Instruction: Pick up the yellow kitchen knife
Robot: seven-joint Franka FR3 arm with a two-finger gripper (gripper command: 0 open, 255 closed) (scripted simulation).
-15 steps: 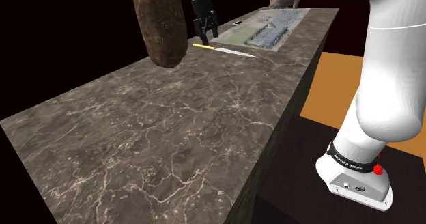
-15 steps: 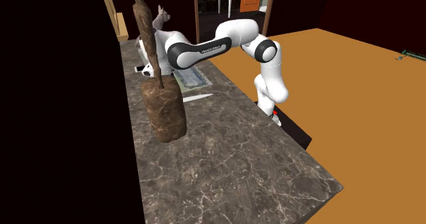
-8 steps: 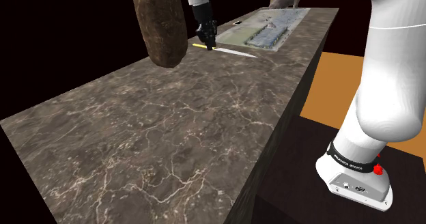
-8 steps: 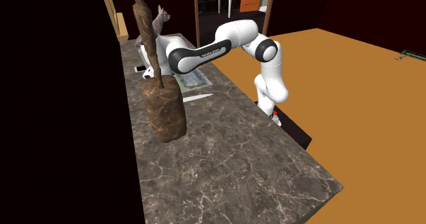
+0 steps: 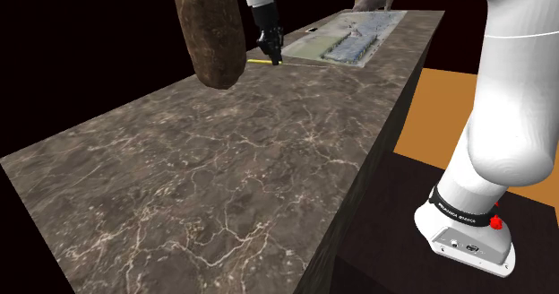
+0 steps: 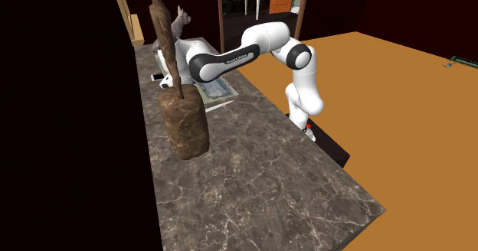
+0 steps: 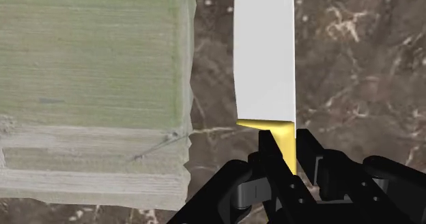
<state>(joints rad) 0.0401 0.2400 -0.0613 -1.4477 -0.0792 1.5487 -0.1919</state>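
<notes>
The knife has a wide white blade (image 7: 265, 52) and a yellow handle (image 7: 285, 146). My black gripper (image 7: 287, 166) is shut on that handle, with one finger on each side, and the blade points away from the hand over the dark marble counter. In the shoulder view the gripper (image 5: 274, 57) points down at the counter's far end, beside the brown statue, with the knife (image 5: 296, 61) reaching from it toward the mat. I cannot tell whether the blade still touches the counter. In the second exterior view the statue hides the hand.
A brown statue (image 5: 211, 30) stands close beside the gripper, a tall thin figure on a rough base. A grey-green mat (image 5: 356, 38) lies just past the knife, with an animal figure (image 6: 178, 21) behind it. The marble counter (image 5: 224, 167) stretches toward the camera.
The fingers came down around the yellow handle and closed on it. Since then the knife has shifted slightly toward the mat with the hand.
</notes>
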